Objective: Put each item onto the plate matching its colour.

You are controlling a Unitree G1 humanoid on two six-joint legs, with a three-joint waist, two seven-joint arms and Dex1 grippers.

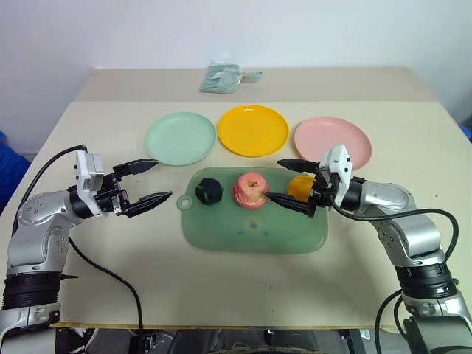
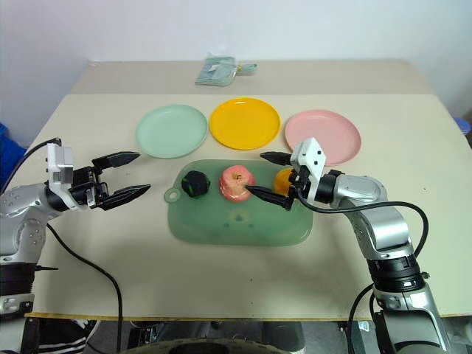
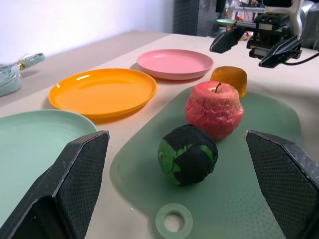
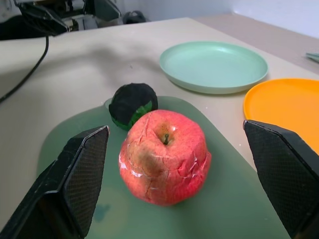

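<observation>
On the translucent green tray (image 1: pixel 254 230) three items lie in a row: a dark green knobbly ball (image 1: pixel 209 191), a pinkish-red apple (image 1: pixel 251 190) and an orange-yellow fruit (image 1: pixel 300 186). Behind the tray stand the mint green plate (image 1: pixel 181 138), the yellow plate (image 1: pixel 252 130) and the pink plate (image 1: pixel 332 139), all bare. My left gripper (image 1: pixel 162 180) hangs open left of the tray, pointing at the ball (image 3: pixel 188 154). My right gripper (image 1: pixel 273 179) is open above the tray's right part, over the orange fruit (image 3: pixel 229 79), facing the apple (image 4: pixel 164 157). Neither holds anything.
A pale green tool with a handle, in clear plastic wrapping, lies at the back of the table, beyond the plates. Black cables trail from both arms over the table's front corners. Bare tabletop lies in front of the tray and at both sides.
</observation>
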